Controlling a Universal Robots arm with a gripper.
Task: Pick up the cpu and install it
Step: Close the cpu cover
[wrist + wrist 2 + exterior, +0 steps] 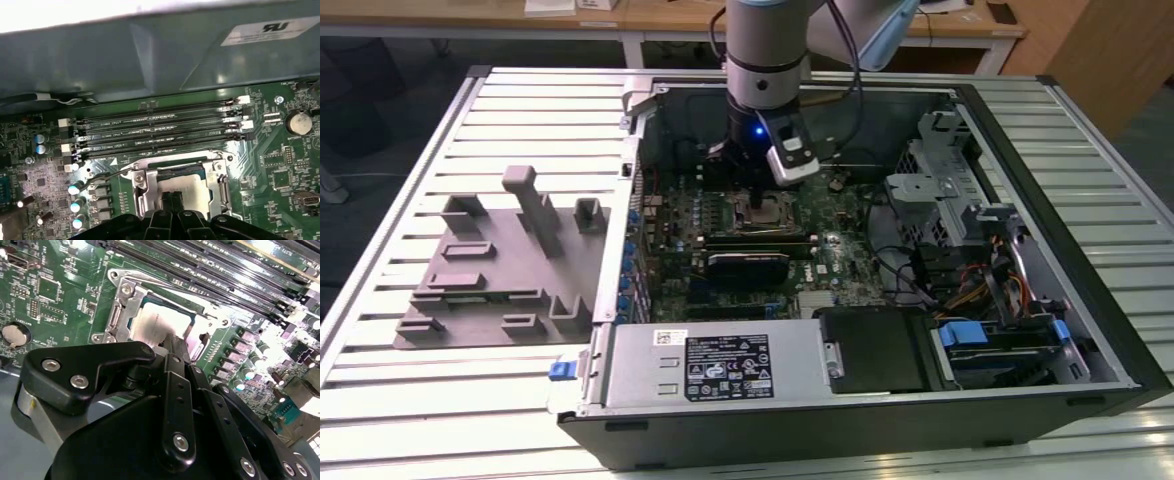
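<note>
Second wrist view: cpu point(150, 325) under jaws

The gripper point(171, 343) hangs over the socketed cpu point(150, 321).

The silver cpu point(150, 326) lies flat, apparently seated in its socket point(119, 307).

A table point(400, 400) of pale metal slats carries everything. An open black computer case point(854, 437) lies on it toward the exterior view's right. Just beside the case, on the left, sits a grey plastic fixture point(494, 270).
</note>
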